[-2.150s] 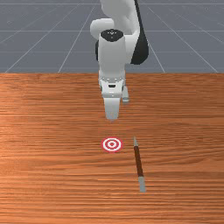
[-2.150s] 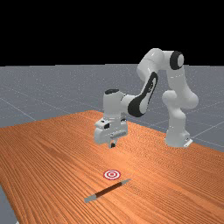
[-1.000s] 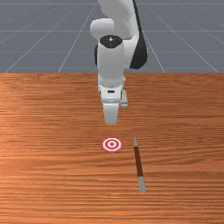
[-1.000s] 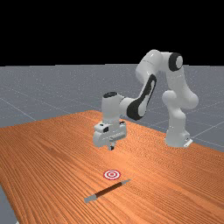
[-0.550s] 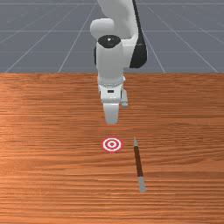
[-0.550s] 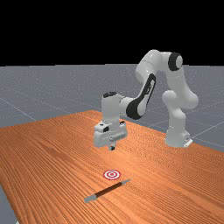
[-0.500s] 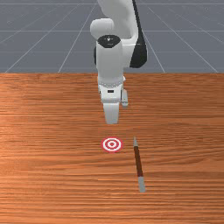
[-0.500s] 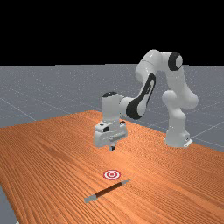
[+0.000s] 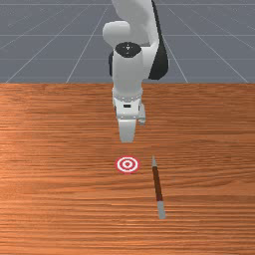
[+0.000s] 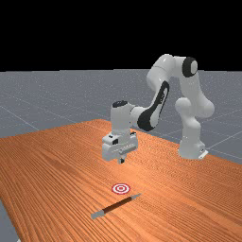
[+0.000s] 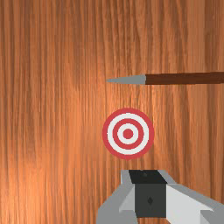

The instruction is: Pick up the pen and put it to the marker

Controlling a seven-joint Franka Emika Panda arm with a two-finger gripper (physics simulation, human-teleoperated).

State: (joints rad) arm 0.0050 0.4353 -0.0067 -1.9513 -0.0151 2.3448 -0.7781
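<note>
We have our gripper (image 10: 121, 160) raised above the tabletop (image 9: 55, 199), its fingers pressed together. In the front view, the pen (image 9: 157, 183) lies flat right of the marker (image 9: 127, 164) (a red-and-white bullseye), pointed grey tip toward our arm's side.

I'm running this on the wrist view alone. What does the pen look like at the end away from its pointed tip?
Observer: In the front view, the pen finishes in a blunt grey section.
Operator: Is the end effector down on the table or above it?
Observer: Above it; the far view has it raised over the wood.
Operator: And which end of the pen is nearer the arm's base?
Observer: The pointed tip, going by the far view.
</note>
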